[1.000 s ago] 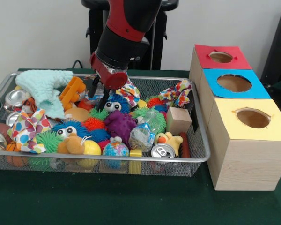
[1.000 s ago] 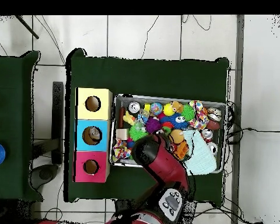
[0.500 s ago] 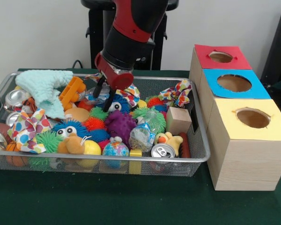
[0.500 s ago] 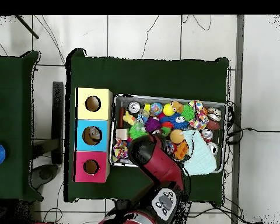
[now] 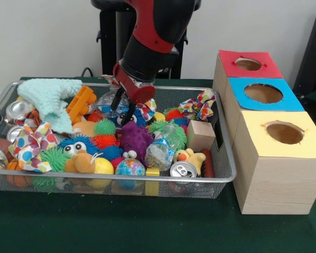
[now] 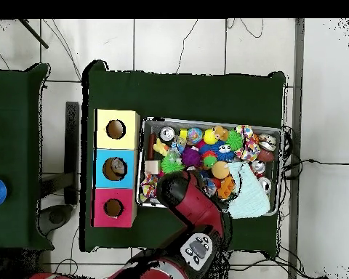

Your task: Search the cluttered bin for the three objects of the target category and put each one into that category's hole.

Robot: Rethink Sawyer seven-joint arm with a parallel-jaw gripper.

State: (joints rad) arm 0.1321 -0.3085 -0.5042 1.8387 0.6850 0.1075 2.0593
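Front view shows the black gripper (image 5: pixel 124 107) on the red and black arm (image 5: pixel 152 37), its two fingers open around a crinkly bundle of clear shiny plastic film (image 5: pixel 109 99) down among the toys. Under it lies the wide silver wire mesh bin (image 5: pixel 221 174), full of fuzzy balls. At about 5 o'clock from the gripper, another clear bundle (image 5: pixel 159 154) sits beside a silver drink can (image 5: pixel 183 169). The round hole (image 5: pixel 248 64) in the red-topped wooden box (image 5: pixel 247 65) is at 2 o'clock, well apart.
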